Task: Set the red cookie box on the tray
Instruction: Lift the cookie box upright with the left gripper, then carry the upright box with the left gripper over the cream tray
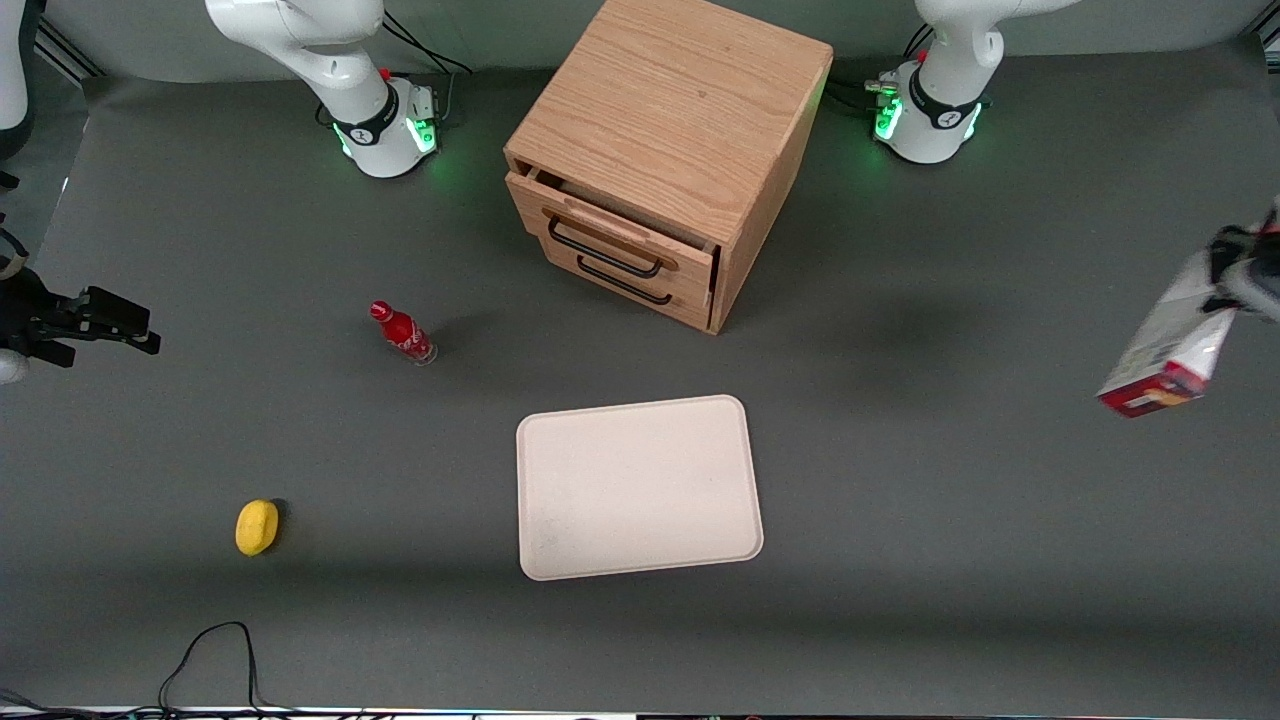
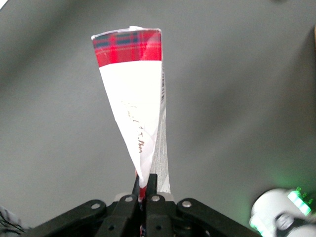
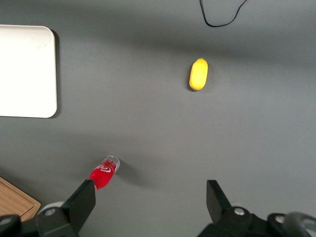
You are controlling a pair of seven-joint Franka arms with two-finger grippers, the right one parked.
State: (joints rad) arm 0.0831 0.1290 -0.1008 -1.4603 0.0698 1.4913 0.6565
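The red cookie box (image 1: 1165, 345) hangs tilted in the air above the table, toward the working arm's end, well off to the side of the tray. My left gripper (image 1: 1238, 275) is shut on its upper end. In the left wrist view the box (image 2: 134, 94) stretches away from the gripper (image 2: 144, 180), showing a white face and a red tartan end, with both black fingers pinching its near edge. The tray (image 1: 640, 487), beige and flat, lies bare on the table in front of the cabinet, nearer the front camera; a corner of the tray (image 3: 24, 71) shows in the right wrist view.
A wooden two-drawer cabinet (image 1: 665, 150) stands at the table's middle, its top drawer slightly ajar. A small red bottle (image 1: 402, 333) and a yellow object (image 1: 256, 526) lie toward the parked arm's end. A black cable (image 1: 210, 650) loops near the front edge.
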